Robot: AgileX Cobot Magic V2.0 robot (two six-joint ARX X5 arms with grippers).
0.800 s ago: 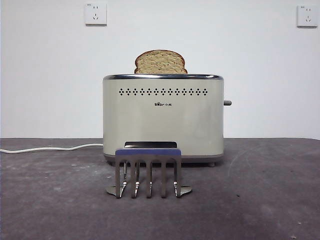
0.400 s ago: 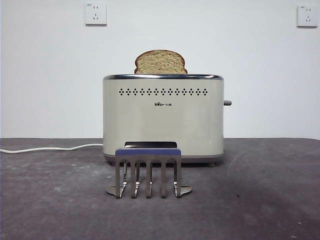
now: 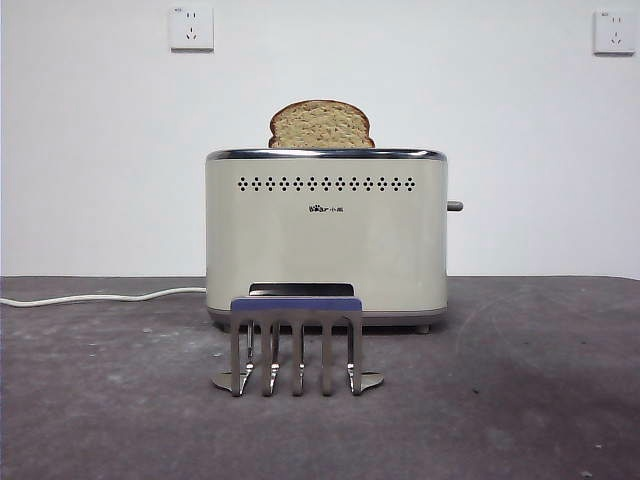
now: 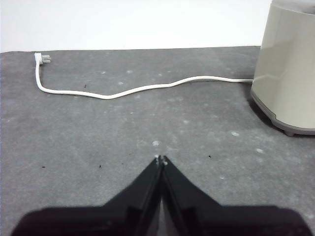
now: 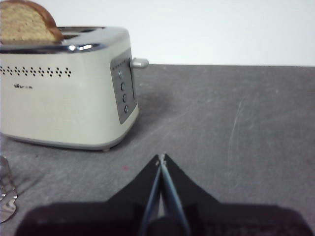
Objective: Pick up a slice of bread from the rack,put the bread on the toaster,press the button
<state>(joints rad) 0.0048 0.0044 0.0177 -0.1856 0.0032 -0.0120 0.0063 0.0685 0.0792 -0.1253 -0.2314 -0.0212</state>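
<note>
Jaws on both arms pressed together, gripping nothing: left gripper (image 4: 161,158) over bare dark table (image 3: 520,400), white power cord (image 4: 133,88) running toward its 12 o'clock; right gripper (image 5: 161,156) parked on the side of the toaster (image 3: 326,235) that carries the control panel (image 5: 124,93), so likely the arm placed for the button. Slice of bread (image 3: 321,125) stands upright in the toaster's slot, domed top and dark crust well above the chrome rim, not lowered. Rack (image 3: 297,340) in front, at the toaster's 6 o'clock, holds no bread. Toaster cream, smooth, boxy; bread tan, speckled, porous; rack of thin shiny prongs under a blue-purple bar. Lever (image 3: 455,206) appears unpressed.
</note>
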